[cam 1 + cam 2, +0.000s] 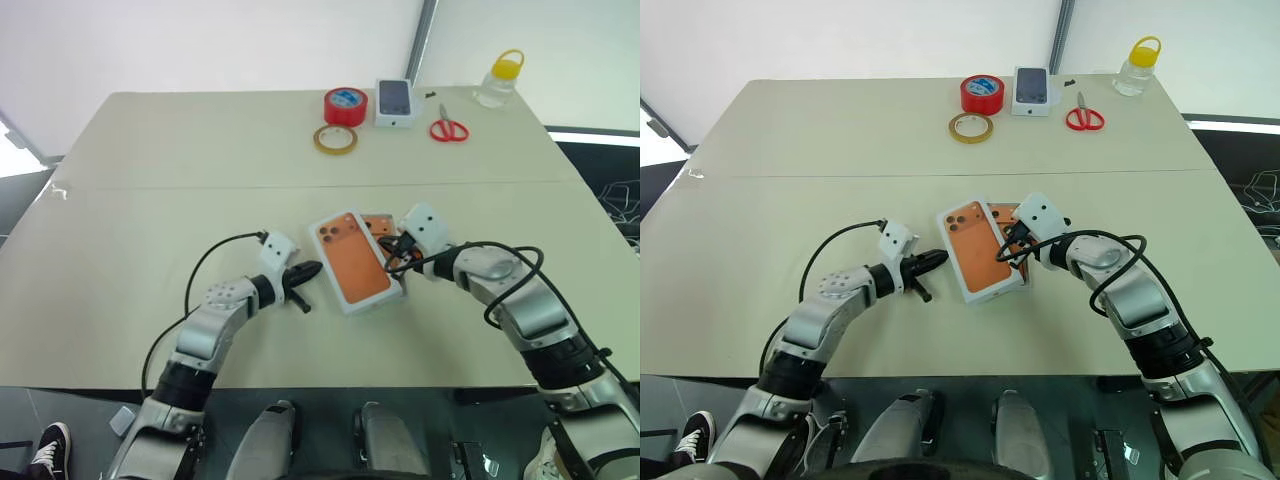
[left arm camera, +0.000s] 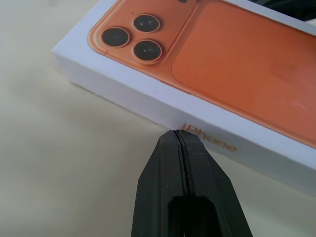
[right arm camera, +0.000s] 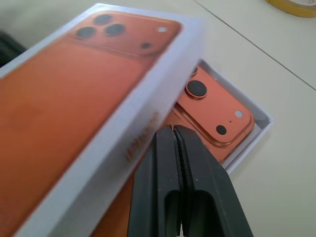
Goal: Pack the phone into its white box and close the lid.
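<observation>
The lid (image 1: 352,265), white with an orange phone picture, lies skewed over the white box (image 3: 261,122) in the middle of the table. The box's far corner sticks out past the lid and shows the orange phone (image 3: 217,106) lying inside with its lenses up. My left gripper (image 2: 177,133) is shut, its tip against the lid's long side at the printed lettering. My right gripper (image 3: 174,129) is shut too, with nothing between its fingers. Its tip is at the lid's opposite side, just above the phone in the box. The rest of the box and phone are hidden under the lid.
At the table's far side stand a red tape roll (image 1: 345,105), a yellowish tape ring (image 1: 335,140), a small white box with a dark phone picture (image 1: 395,102), red scissors (image 1: 449,128) and a clear bottle with a yellow cap (image 1: 498,80).
</observation>
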You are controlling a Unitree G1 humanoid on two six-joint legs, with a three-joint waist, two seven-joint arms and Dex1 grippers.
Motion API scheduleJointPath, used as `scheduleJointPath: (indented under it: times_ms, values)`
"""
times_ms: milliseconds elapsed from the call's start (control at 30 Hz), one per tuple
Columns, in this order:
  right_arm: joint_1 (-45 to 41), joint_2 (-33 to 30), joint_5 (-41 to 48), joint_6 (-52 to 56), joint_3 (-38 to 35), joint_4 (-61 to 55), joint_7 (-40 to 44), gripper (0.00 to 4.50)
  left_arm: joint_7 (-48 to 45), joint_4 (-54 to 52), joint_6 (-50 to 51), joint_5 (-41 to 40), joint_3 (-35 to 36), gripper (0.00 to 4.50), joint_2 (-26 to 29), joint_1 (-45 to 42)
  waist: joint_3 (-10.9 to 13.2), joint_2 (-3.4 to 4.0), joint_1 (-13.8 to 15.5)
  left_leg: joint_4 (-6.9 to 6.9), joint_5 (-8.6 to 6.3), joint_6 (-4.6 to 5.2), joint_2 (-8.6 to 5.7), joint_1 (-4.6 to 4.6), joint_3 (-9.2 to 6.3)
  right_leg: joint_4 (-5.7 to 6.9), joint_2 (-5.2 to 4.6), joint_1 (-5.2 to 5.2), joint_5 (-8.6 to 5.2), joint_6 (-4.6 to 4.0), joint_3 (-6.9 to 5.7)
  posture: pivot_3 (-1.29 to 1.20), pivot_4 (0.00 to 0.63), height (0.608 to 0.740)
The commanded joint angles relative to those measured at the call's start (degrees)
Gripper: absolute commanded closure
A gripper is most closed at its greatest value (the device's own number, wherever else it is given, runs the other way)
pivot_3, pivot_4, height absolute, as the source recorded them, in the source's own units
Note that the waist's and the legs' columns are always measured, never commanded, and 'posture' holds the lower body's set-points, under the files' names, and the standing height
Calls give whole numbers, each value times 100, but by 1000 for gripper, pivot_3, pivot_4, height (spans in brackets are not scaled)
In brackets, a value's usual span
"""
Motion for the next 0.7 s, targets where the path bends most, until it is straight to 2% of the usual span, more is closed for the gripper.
scheduleJointPath:
  times_ms: [33, 700]
  values:
    - [-64, 70, -77, -27, -295, -170, 45, 4452, -35, 270, -264, 116, -82, 4500, -167, -234, 0, 0, 1, 1, 0, 0, 0, 0, 0, 0, 0, 0, 0, 0, 1, 0, 150, 740]
    - [142, 86, -774, 33, -578, -188, 40, 4452, -52, 865, -473, 189, -29, 4500, -652, -915, 0, 0, -5, 3, 4, -6, -2, 0, 0, 3, 0, 0, 0, 1, 0, 0, 150, 740]
